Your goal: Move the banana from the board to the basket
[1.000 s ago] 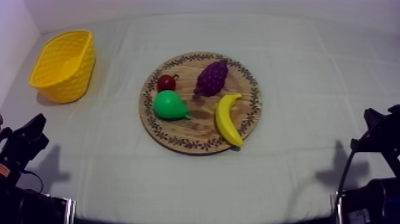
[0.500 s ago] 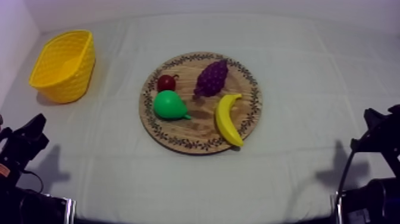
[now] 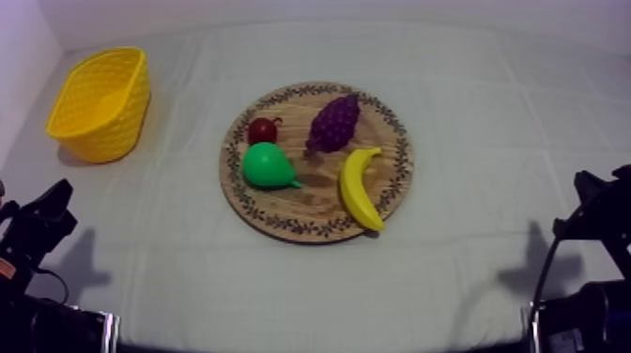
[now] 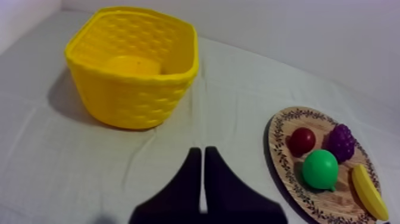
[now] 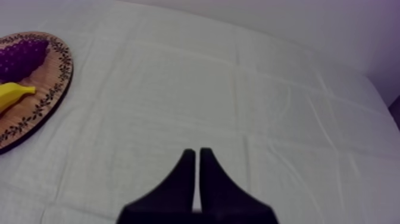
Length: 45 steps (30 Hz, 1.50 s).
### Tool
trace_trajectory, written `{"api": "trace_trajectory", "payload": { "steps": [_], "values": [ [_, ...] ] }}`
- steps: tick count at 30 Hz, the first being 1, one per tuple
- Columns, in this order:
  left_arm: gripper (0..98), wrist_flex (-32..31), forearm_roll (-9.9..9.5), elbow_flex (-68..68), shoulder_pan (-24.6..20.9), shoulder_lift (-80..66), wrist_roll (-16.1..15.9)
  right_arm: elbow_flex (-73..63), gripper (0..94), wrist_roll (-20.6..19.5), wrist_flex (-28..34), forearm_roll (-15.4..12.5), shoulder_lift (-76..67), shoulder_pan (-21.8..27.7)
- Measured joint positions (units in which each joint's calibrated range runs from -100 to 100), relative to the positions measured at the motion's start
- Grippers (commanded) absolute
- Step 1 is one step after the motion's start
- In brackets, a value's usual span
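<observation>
Yellow and curved, the banana [image 3: 361, 188] lies on the wooden board [image 3: 315, 202], on the side nearer to the right gripper [image 5: 197, 151] but well apart from it. With it on the board are the grapes [image 3: 333, 122], the pear [image 3: 268, 167] and the small red fruit [image 3: 262, 130]. The yellow basket [image 3: 99, 103] stands a little ahead of the left gripper [image 4: 203, 150], far from the right one. Both grippers are clenched on nothing, fingers together as a narrow wedge, well above the counter [image 3: 488, 122].

The reach (I judge it is not yet begun) needs some care. The gripper that goes should first spread its fingers, come down from above and take the banana across its middle, over the narrow width, without pushing the grapes near one end.

Compared with half a second ago, nothing has moved: fruit, basket and both arms are in the same places.
</observation>
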Motion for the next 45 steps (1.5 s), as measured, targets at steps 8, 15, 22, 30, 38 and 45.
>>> {"api": "trace_trajectory", "payload": {
  "steps": [8,15,22,30,38,45],
  "values": [
    [0.1,0.26,0.00,0.00,-0.09,0.00,-0.46,0.00,0.6,0.00,0.00,0.05,0.00,0.00],
    [0.1,-2.24,0.30,-0.79,1.71,1.97,-1.38,0.00,0.6,0.00,0.00,0.00,0.00,0.00],
    [0.1,-0.71,-0.02,-10.93,6.24,13.01,0.18,0.00,0.6,0.00,0.00,0.00,0.00,0.00],
    [0.1,10.79,0.93,-32.71,13.61,29.69,3.27,0.00,0.6,0.00,0.00,0.00,0.00,0.00],
    [0.1,25.63,1.04,-58.65,21.48,45.18,6.46,0.00,0.6,0.00,0.00,0.00,0.00,0.00],
    [0.1,37.20,-1.34,-80.66,30.33,58.58,12.43,0.00,0.6,0.00,0.00,0.00,0.00,0.00]
  ]
}}
